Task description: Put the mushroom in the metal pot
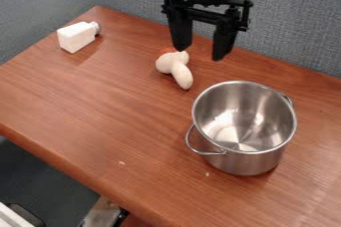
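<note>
Gripper (202,44) hung released, empty, above the mushroom (176,68); lying sideways, it could roll from closing fingers, missing the metal pot (242,126).

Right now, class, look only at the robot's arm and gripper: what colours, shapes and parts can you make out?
The gripper is black throughout: two long, slim fingers hang from a horizontal crossbar, which sits under a thicker, boxy black wrist section. No cables, labels or markings can be made out at this picture size.

single elevated view, angled down across table (80,102), moderately close
</note>
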Available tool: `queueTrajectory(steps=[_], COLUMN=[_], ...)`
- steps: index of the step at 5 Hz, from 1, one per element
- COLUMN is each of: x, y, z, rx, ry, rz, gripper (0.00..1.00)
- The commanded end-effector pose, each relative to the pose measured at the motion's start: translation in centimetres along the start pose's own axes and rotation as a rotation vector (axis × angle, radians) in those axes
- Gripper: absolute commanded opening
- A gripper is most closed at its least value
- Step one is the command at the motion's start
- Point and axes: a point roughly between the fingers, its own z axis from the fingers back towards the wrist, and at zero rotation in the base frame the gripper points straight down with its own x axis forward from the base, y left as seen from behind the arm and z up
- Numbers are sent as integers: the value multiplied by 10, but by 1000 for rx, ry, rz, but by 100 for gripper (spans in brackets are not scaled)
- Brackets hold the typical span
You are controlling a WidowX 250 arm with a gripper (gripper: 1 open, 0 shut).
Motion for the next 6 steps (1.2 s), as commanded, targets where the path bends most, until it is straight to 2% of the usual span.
queueTrajectory(steps=[1, 2, 3, 4, 5, 6], x=[8, 14, 28, 22, 12, 12], y=[-7, -7, 6, 11, 12, 20], z=[15, -6, -25, -22, -3, 6], rx=[0, -6, -10, -21, -5, 13], ry=[-15, 2, -9, -51, -58, -57], rz=[-69, -38, 40, 104, 199, 312], gripper=[100, 0, 0, 100, 100, 100])
